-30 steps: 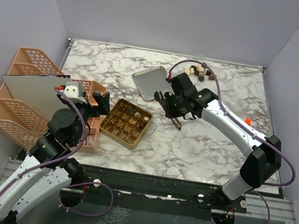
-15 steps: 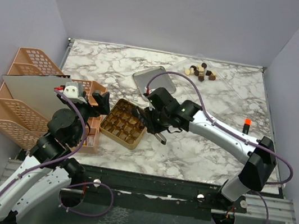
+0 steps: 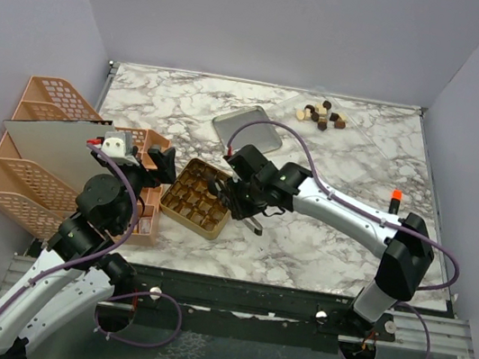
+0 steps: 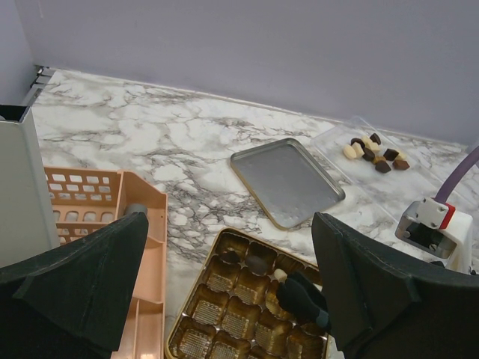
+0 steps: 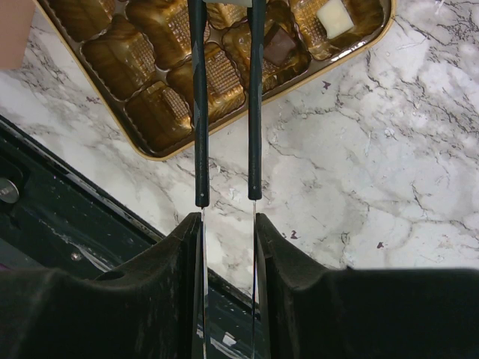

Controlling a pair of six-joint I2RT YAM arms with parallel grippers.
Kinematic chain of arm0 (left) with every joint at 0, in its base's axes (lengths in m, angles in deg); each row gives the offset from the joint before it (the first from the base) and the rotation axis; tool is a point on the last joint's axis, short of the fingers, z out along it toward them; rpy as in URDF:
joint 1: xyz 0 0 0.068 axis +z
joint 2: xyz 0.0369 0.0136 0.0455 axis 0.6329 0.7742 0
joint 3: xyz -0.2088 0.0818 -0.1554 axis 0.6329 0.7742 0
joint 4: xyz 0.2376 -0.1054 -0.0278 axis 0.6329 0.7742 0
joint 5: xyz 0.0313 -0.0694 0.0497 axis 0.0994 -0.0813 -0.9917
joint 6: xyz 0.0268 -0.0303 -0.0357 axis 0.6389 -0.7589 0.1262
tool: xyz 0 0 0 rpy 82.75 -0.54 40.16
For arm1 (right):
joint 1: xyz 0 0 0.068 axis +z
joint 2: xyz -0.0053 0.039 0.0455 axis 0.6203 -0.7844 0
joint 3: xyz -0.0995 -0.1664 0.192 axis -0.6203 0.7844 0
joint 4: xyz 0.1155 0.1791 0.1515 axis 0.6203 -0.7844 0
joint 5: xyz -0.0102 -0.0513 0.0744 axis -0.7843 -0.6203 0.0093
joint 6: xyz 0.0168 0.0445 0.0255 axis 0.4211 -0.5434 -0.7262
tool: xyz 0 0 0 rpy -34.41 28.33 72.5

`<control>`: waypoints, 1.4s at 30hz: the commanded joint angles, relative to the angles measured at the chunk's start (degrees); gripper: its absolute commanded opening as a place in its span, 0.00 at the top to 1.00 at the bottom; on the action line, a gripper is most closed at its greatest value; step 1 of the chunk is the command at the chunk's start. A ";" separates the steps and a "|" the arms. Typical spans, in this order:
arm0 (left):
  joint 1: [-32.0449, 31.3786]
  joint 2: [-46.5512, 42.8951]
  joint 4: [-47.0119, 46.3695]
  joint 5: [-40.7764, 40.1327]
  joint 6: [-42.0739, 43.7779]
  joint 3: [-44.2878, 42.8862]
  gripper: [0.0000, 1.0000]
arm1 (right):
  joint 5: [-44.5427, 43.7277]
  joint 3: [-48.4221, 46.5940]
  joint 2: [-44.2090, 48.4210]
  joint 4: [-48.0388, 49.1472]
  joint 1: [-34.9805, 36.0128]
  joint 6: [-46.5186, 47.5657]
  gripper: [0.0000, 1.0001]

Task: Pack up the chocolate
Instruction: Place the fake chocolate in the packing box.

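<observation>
Bright, even overhead light — faint soft shadows on the worktop (image 3: 356,189); gold tray (image 5: 150,112) glints at 12 o'clock; focus sharp.

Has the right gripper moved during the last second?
Yes. The right gripper moved left, from right of the golden tray to over its right edge.

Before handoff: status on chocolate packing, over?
Left gripper open, by the orange racks. Right gripper over tray, jaws apart, hold unclear. Few chocolates in tray; pile loose at back. Lid off to the side, nothing blocking.

Top view looks down from behind; both wrist views (right one nearest) share the tray (image 3: 186,203).
</observation>
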 commanded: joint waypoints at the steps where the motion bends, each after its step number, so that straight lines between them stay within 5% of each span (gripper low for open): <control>1: 0.14 -0.23 -1.14 -1.03 0.29 0.48 0.01 | -0.30 -2.00 -0.57 0.01 0.67 -0.21 0.66; 28: 0.21 -1.46 -0.97 -0.70 0.21 0.62 0.01 | -10.92 -10.32 -0.89 -2.21 0.25 -0.48 0.63; 42: 0.18 -0.69 -1.78 0.73 0.58 1.22 0.01 | -17.54 -16.56 -4.68 -3.65 -14.22 7.01 0.63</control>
